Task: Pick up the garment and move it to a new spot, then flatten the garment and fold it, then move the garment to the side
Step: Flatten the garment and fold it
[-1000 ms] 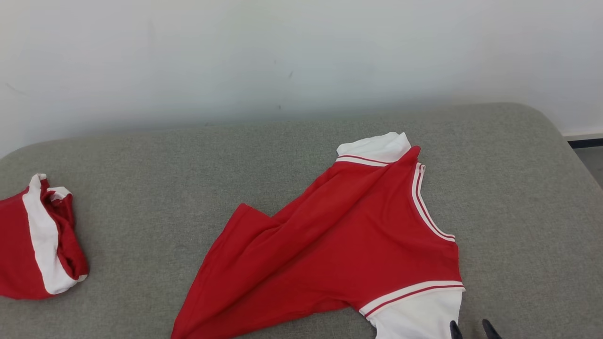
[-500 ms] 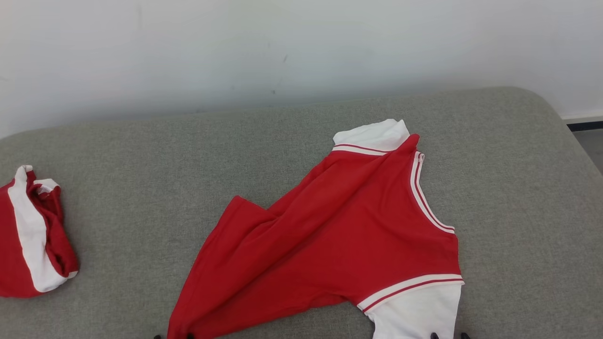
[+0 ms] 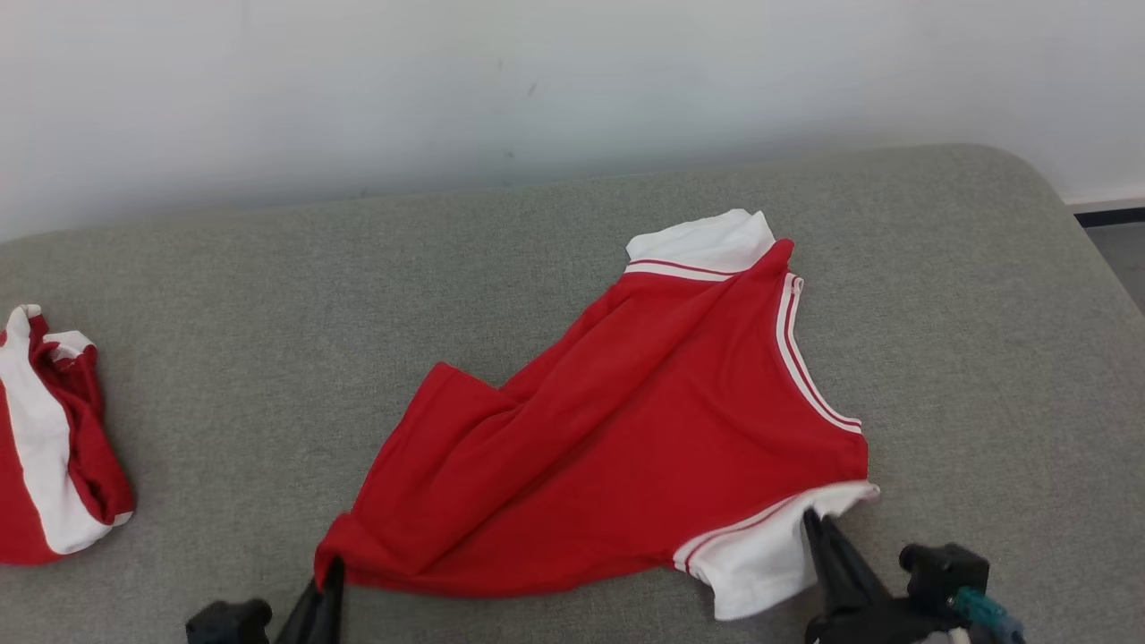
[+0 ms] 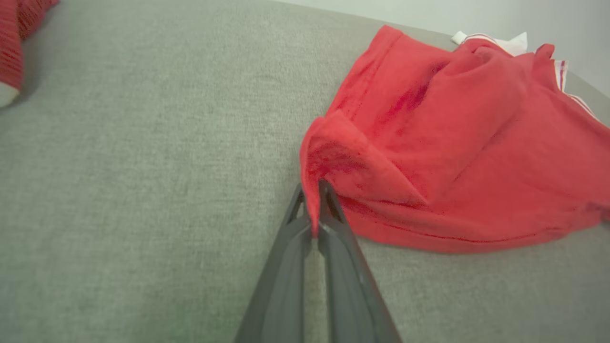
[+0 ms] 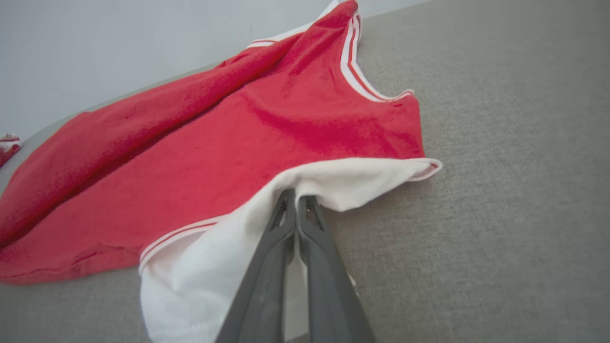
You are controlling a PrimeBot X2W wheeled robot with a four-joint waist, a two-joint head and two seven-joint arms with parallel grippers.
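L claw (image 3: 335,569) & R claw (image 3: 811,521) low, pinching garment (image 3: 626,420).

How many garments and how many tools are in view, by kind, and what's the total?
Garments: 2, the spread shirt and the bundled garment
Tools: 2, the left tool and the right tool, each shut on the spread shirt
Total: 4

The garment (image 3: 644,420) is soft, matt knit cloth. The desk (image 3: 268,295) wears coarse grey woven fabric. The left pincer (image 4: 312,197) and right pincer (image 5: 297,196) look smooth, matt dark plastic.
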